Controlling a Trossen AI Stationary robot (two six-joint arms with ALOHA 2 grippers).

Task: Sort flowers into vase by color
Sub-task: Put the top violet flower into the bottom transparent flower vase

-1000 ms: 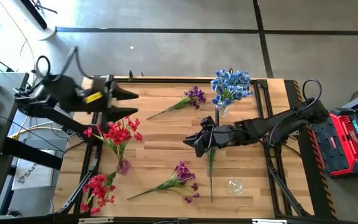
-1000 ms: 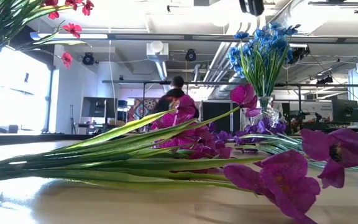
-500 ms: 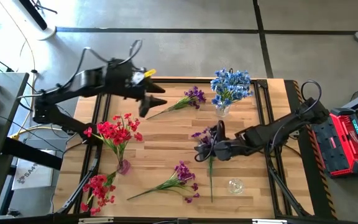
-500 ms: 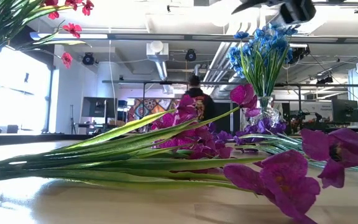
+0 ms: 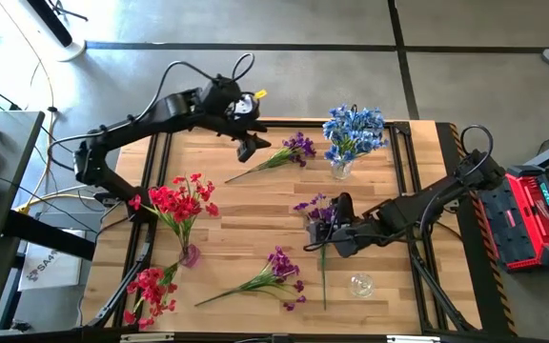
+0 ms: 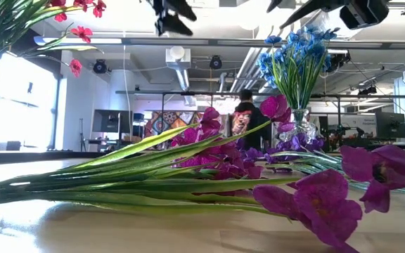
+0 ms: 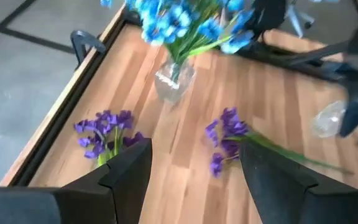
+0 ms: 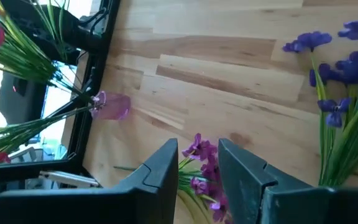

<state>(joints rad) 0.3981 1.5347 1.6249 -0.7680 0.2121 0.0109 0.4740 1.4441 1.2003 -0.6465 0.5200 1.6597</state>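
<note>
The right pincer [image 5: 330, 232], right of centre in the high view, hangs part open over a purple spray [image 5: 318, 211] and holds nothing; the blossoms show just above its fingers and the stem trails down toward the frame's bottom. Just below it an empty glass vase [image 5: 360, 284] stands on the tabletop [image 5: 246, 205]. The left pincer [image 5: 253, 148], in the upper middle, hangs spread over the stem end of a second purple spray [image 5: 295, 148] and holds nothing.

Further out, a blue bunch [image 5: 354, 131] already stands in its vase at upper right, and a red bunch [image 5: 181, 202] in a pinkish vase at left. A third purple spray [image 5: 276, 269] lies at lower centre and a loose red spray [image 5: 151, 290] at lower left.

The likeliest trouble is the long, limp stem: if held near the blossoms, its free end could swing and miss the narrow mouth or tip the light glass vase over. The left pincer, coming down on a thin stem lying flat, may close on bare wood or push the spray against the blue bunch's vase nearby.
</note>
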